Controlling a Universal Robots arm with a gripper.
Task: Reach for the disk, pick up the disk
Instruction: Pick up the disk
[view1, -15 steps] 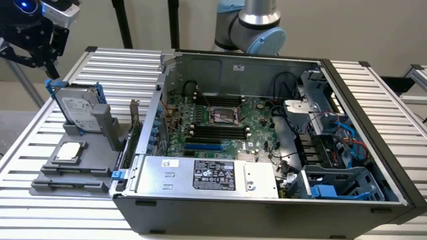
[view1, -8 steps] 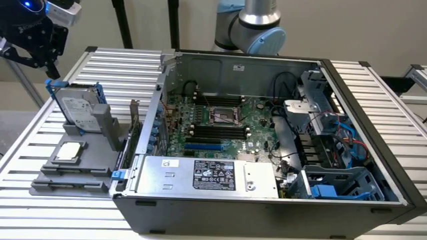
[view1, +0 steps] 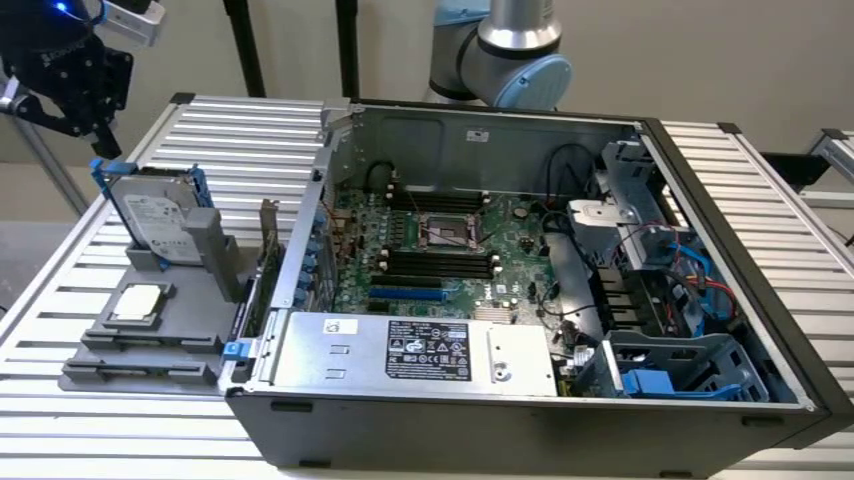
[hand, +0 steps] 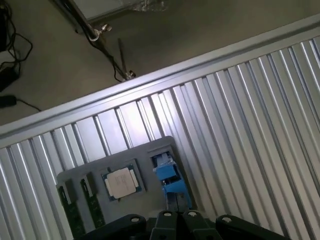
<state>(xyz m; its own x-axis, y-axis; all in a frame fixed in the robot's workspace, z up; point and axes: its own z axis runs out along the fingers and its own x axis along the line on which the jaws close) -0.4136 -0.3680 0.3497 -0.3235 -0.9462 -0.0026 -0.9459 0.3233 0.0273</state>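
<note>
The gripper (view1: 102, 140) hangs with its fingers pressed together and nothing between them; the wrist view shows the two tips (hand: 175, 217) meeting side by side. The reach is partly made, as I judge it: the gripper is above the disk (view1: 154, 215) and close to its upper edge, but not touching it, so the approach is unfinished and the pick-up has not begun.

The disk is directly below the gripper, standing on edge and leaning back a little in a slot of the grey holder (view1: 147, 345). It is a flat silver-grey metal drive with a white printed label on its broad face and blue plastic rails along its long edges. In the wrist view its blue upper end (hand: 169, 175) sits just beyond the fingertips.

A little further off in the same holder lies a small square silver chip (view1: 139, 303), flat in its own recess. Beyond that the ribbed tabletop (view1: 240, 130) carries the open computer case (view1: 534, 420), well apart from the gripper.
</note>
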